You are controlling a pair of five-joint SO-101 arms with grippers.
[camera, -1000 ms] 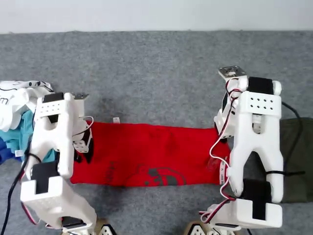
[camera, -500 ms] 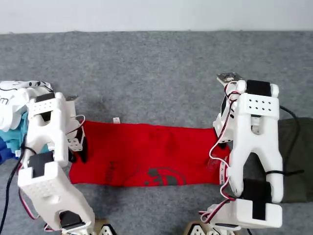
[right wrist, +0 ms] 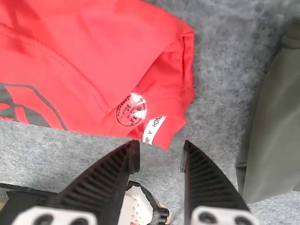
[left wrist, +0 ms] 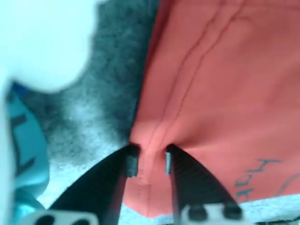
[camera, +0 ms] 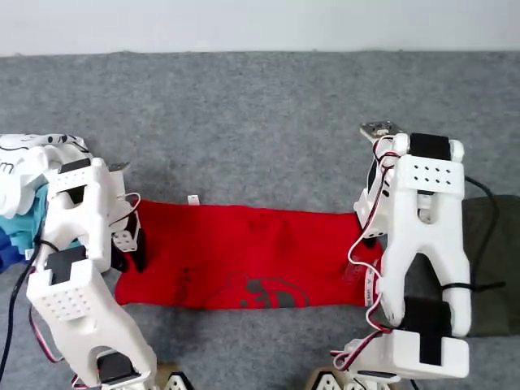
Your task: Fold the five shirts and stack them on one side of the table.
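A red shirt [camera: 244,256], folded into a long strip, lies across the middle of the grey table. At its left end my left gripper [left wrist: 149,159] is closing on the red fabric at the hem; from above it sits at the shirt's left edge [camera: 132,250]. My right gripper [right wrist: 159,152] hangs open over the shirt's right end, just off the corner that carries the white neck label [right wrist: 153,130], with nothing between its fingers. The right arm [camera: 422,236] covers that end in the high view.
A heap of white, teal and blue shirts [camera: 20,187] lies at the table's left edge, close behind the left arm. An olive shirt [camera: 491,260] lies flat at the right edge, also [right wrist: 274,117]. Bare grey table stretches behind the red shirt.
The left arm has shifted a little to the left and turned, still at the shirt's left edge. The right arm has hardly moved.
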